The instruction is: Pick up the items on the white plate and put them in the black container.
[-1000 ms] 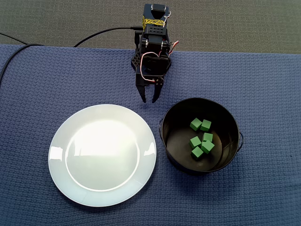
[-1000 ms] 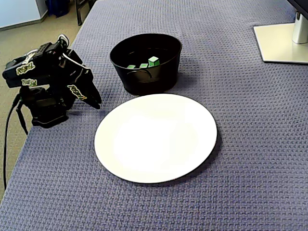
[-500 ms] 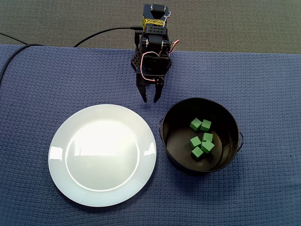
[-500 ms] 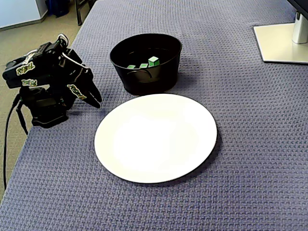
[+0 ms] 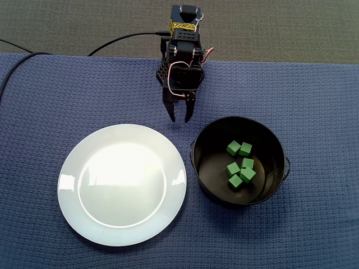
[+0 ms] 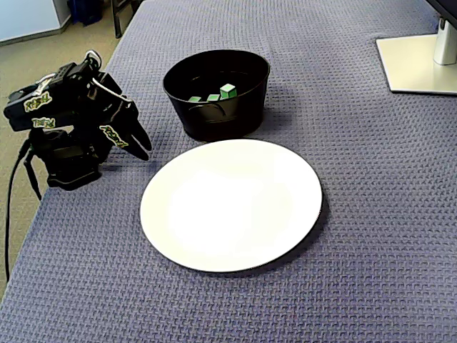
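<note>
Blue woven cloth [image 5: 314, 89] covers the table. Fingers [image 5: 169, 111] are parted slightly and empty, tucked at the arm base [image 5: 184, 33], tips aimed between white plate [image 5: 122, 185] and black container [image 5: 208, 133]. Plate is bare. All six green cubes [image 5: 233, 168] sit in the container, lower right of the fingers. Likely nothing left to fetch, and the path is unobstructed.
</note>
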